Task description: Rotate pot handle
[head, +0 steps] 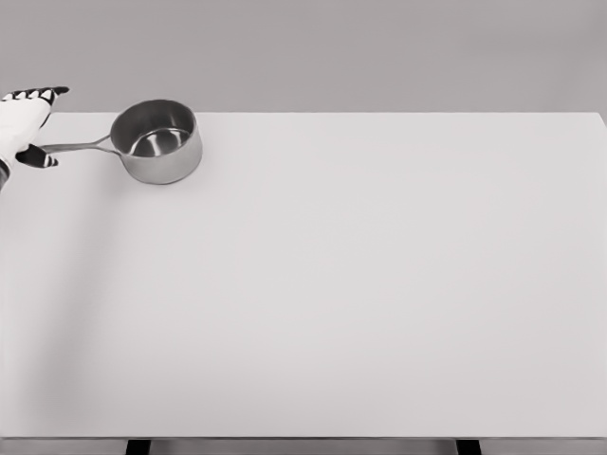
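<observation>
Fingers of the left white five-finger hand are extended, black-tipped, pointing right; the thumb sits at the end of the long thin metal handle, contact looks likely but a closed grip isn't evident. Round shiny steel saucepan sits upright at the far left of the white rectangular table, handle pointing left toward the hand.

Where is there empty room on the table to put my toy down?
Nearly all of the table is bare: everything right of the pot and everything in front of it, down to the near edge. The only crowded spot is the far left corner, where the left hand sits at the pot handle.
</observation>
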Action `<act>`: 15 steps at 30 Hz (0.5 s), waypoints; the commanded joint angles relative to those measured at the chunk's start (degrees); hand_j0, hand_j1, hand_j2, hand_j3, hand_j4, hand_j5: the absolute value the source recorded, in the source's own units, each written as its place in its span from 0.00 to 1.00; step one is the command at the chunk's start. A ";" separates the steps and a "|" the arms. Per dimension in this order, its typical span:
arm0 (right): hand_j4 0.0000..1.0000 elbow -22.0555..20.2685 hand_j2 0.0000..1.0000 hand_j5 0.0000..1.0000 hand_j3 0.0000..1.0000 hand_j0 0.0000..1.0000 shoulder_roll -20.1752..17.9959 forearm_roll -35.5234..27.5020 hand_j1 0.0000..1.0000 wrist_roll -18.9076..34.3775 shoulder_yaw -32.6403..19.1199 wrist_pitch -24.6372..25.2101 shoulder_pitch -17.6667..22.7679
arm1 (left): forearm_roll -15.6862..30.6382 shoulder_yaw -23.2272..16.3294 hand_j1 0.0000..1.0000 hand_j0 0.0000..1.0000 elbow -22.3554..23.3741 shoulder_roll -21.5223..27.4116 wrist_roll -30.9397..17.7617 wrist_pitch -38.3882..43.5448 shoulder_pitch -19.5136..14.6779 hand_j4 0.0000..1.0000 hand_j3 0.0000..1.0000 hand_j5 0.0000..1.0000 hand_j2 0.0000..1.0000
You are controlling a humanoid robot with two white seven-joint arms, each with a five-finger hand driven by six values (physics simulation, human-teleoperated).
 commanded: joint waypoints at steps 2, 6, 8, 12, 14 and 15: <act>1.00 0.05 1.00 1.00 1.00 1.00 -0.01 0.01 1.00 0.01 -0.01 -0.01 0.00 | 0.07 0.55 1.00 1.00 1.53 -0.11 0.04 -0.75 -0.09 1.00 1.00 1.00 1.00; 1.00 -0.03 1.00 1.00 1.00 1.00 -0.01 0.01 1.00 0.01 -0.01 -0.01 0.00 | 0.24 0.55 1.00 1.00 2.49 -0.82 0.04 -0.84 -0.53 1.00 1.00 1.00 1.00; 1.00 -0.03 1.00 1.00 1.00 1.00 -0.01 0.01 1.00 0.01 -0.01 -0.01 0.00 | 0.24 0.55 1.00 1.00 2.58 -0.99 0.04 -0.76 -0.61 1.00 1.00 1.00 1.00; 1.00 -0.03 1.00 1.00 1.00 1.00 -0.01 0.01 1.00 0.01 -0.01 -0.01 0.00 | 0.24 0.99 1.00 1.00 3.72 -1.61 0.04 -0.84 -1.05 1.00 1.00 1.00 1.00; 1.00 -0.03 1.00 1.00 1.00 1.00 -0.01 0.01 1.00 0.01 -0.01 -0.01 0.00 | 0.24 0.99 1.00 1.00 3.81 -1.61 0.04 -0.84 -1.23 1.00 1.00 1.00 1.00; 1.00 -0.03 1.00 1.00 1.00 1.00 -0.01 0.01 1.00 0.01 -0.01 -0.01 0.00 | 0.24 1.08 1.00 1.00 3.81 -1.61 0.04 -0.84 -1.23 1.00 1.00 1.00 1.00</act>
